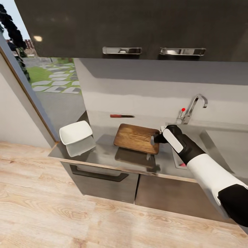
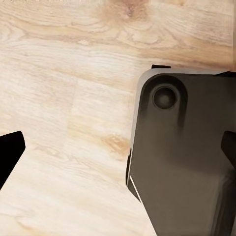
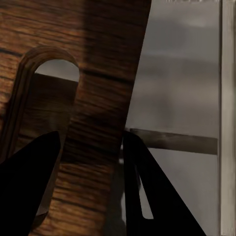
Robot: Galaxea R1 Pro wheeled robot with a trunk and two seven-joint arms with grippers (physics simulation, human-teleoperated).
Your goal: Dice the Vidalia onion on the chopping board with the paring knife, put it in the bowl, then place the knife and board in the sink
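The right gripper [image 3: 91, 162] has its fingers clamped across the chopping board [image 1: 137, 138] edge strip beside the handle slot, the board stretching ahead beyond the fingertips, toward the bowl [image 1: 75, 132].

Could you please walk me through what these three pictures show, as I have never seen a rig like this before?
This is a simulated two-armed robot in a kitchen. The large picture comes from its head camera, looking down at the countertop. On it lie a white bowl, a paring knife by the wall, and a chopping board, which looks raised off the counter. The right gripper grips the board's edge beside its handle slot, as the right wrist camera shows close up. The left wrist camera looks down at the wooden floor; the left gripper's fingertips are apart.
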